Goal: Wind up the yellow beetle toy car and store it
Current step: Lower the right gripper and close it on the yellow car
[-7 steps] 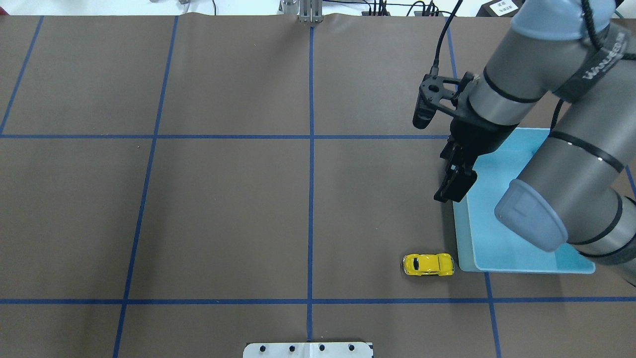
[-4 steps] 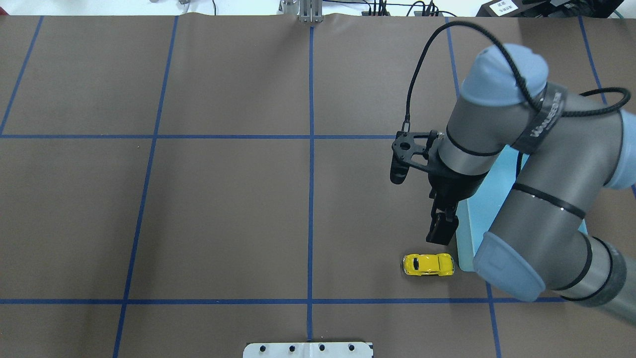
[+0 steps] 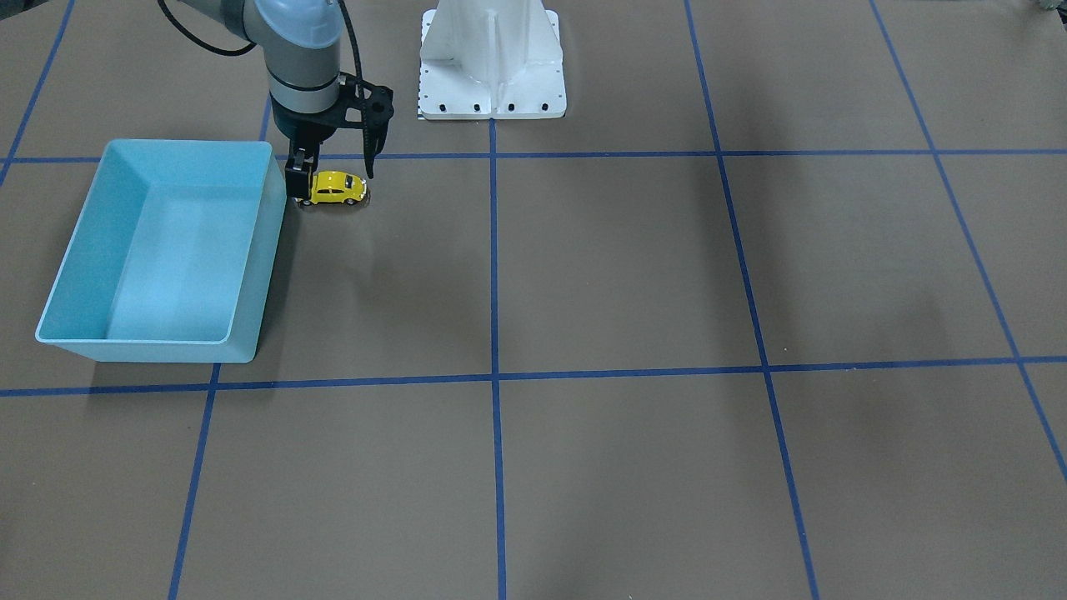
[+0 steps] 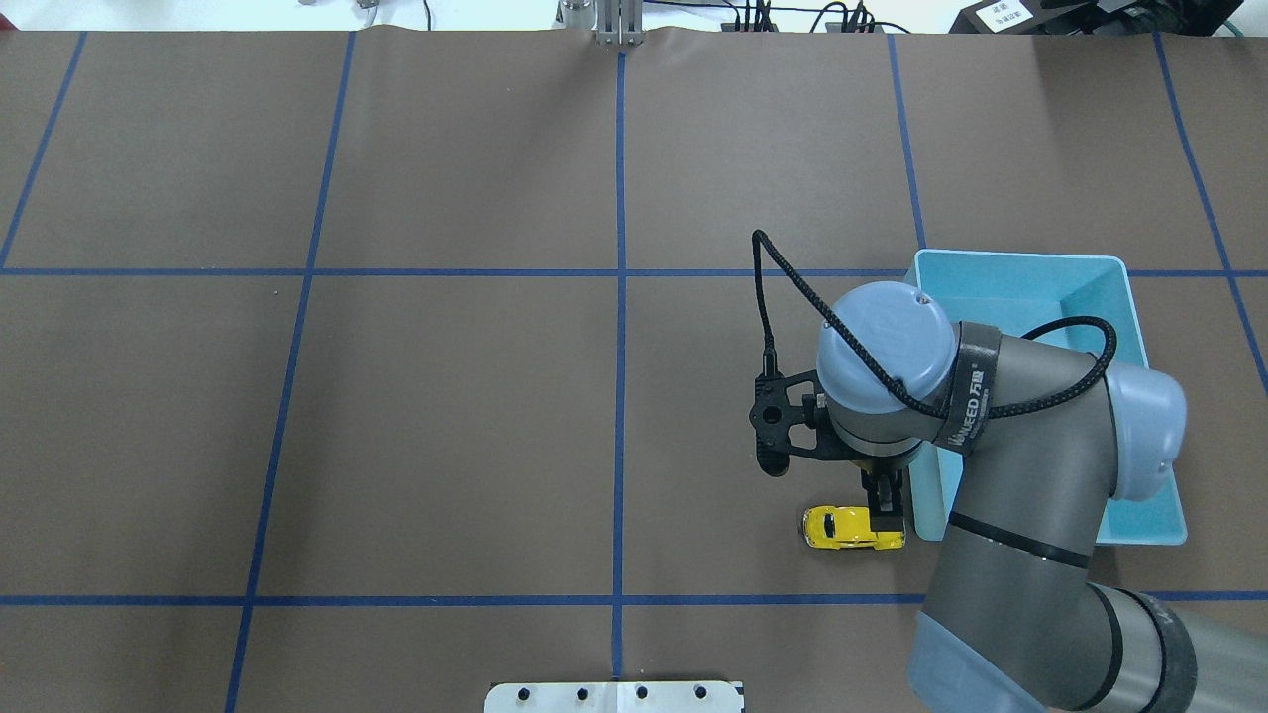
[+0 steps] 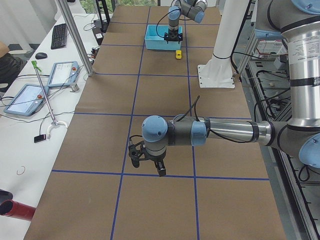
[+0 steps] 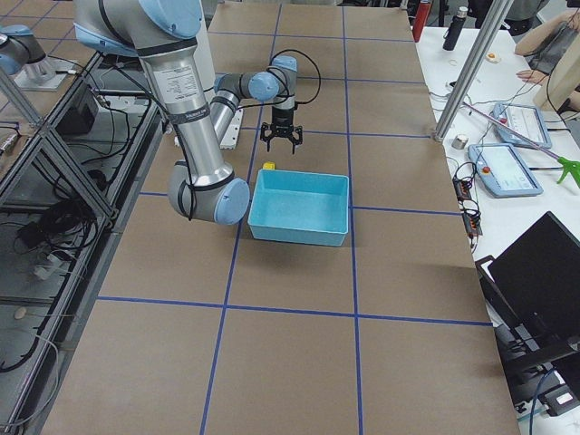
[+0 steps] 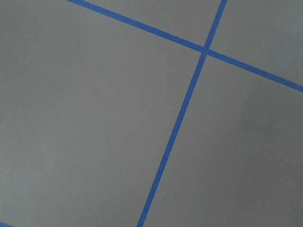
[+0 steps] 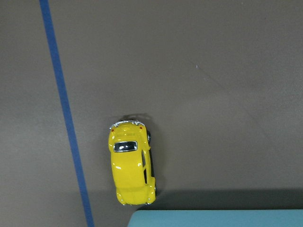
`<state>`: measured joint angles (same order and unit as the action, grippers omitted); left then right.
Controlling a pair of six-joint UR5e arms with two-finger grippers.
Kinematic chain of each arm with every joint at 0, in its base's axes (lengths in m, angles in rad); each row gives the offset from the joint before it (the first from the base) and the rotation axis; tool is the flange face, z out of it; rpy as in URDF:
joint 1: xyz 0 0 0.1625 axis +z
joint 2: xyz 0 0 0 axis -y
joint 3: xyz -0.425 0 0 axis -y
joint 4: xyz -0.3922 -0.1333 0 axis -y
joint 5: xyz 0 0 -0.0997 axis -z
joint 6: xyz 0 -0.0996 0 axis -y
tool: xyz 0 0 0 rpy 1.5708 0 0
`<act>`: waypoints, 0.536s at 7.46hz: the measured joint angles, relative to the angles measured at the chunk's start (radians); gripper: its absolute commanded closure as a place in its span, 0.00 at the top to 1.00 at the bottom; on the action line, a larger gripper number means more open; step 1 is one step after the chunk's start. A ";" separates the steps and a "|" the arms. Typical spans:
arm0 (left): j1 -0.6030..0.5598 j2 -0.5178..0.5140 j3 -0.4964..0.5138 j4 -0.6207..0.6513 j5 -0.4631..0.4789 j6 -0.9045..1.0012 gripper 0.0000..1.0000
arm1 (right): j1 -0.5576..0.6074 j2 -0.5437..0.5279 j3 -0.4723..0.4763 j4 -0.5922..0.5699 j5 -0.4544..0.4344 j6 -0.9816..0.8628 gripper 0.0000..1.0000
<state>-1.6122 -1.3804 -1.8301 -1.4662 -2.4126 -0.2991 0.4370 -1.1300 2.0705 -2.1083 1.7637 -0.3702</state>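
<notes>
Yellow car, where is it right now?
In the overhead view the yellow car sits on the brown table, low on the right side, just left of the blue bin, with the right gripper at its bin-side end.

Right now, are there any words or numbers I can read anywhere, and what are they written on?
"...NEED": white letters on the black strap around the right arm; the first letters and the signs after them are too blurred to be sure.
White label at the overhead view's top right: too small to read.
Yellow beetle toy car and light blue bin: no writing seen.
</notes>
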 measured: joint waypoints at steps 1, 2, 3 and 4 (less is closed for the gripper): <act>0.000 0.002 0.000 0.001 0.001 0.000 1.00 | -0.030 -0.001 -0.011 -0.001 -0.025 0.005 0.99; 0.000 0.004 -0.001 0.001 0.001 -0.001 1.00 | -0.054 -0.001 -0.029 0.000 -0.038 0.009 0.99; 0.000 0.005 -0.001 0.001 0.001 -0.001 1.00 | -0.071 -0.002 -0.050 0.003 -0.045 0.010 0.99; 0.000 0.006 -0.001 0.001 0.001 -0.001 1.00 | -0.081 -0.002 -0.069 0.006 -0.051 0.010 0.99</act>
<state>-1.6122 -1.3744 -1.8314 -1.4650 -2.4114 -0.3006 0.3560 -1.1320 2.0014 -2.1026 1.7127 -0.3602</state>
